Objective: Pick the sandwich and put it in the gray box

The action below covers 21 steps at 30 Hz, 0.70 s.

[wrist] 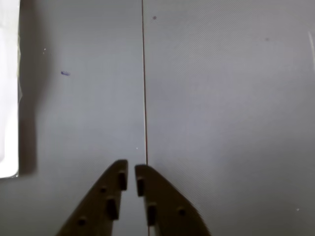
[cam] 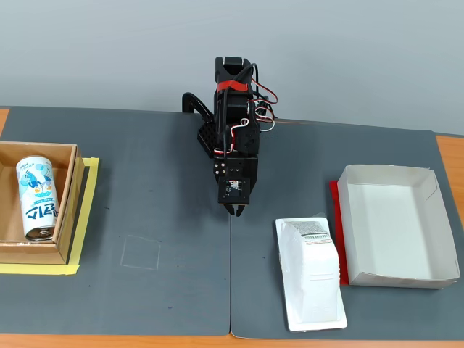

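This looks like a lab or office test bench. Two dark grey mats (cam: 145, 181) meet at a seam and cover a wooden tabletop (cam: 449, 152), bare only at its edges and corners. Yellow tape (cam: 87, 217) marks the brown cardboard box's (cam: 65, 210) spot at the left edge, against a plain grey-blue wall (cam: 326, 51).

In the wrist view, a white thing (wrist: 9, 88) is showing only as a strip cut off by the left edge, too little to tell what it is. The gripper (wrist: 131, 172) is entering from the bottom edge, which is cutting off everything but its two fingers. In the fixed view, the gripper's fingertips are appearing too small to tell whether they are touching. The printing on the sandwich (cam: 310, 272) label is too small to read. The brown box (cam: 32, 206) at the desk's left edge is being clipped by the frame, and its near wall is leaving the lower end of the drink can (cam: 36, 198) in view. The desk's front corners are lying outside the frame.
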{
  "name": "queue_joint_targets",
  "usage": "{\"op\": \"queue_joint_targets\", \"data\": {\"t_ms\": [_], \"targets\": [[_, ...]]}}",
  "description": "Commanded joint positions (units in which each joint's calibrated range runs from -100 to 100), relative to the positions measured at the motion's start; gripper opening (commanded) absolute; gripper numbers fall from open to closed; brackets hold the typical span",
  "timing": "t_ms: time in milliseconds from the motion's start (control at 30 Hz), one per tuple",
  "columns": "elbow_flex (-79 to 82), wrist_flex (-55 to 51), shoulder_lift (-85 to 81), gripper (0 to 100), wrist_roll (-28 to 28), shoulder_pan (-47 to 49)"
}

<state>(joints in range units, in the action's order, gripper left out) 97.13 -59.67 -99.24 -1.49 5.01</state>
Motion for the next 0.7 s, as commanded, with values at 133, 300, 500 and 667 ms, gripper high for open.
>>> {"op": "queue_joint_targets", "data": {"t_ms": [133, 300, 500, 667], "targets": [[-0.29, 0.73, -0.09, 2, 0.32, 0.70], [-0.29, 0.73, -0.09, 2, 0.37, 0.70], [-0.29, 0.73, -0.09, 2, 0.37, 0.70], [-0.29, 0.73, -0.09, 2, 0.06, 0.25]]}}
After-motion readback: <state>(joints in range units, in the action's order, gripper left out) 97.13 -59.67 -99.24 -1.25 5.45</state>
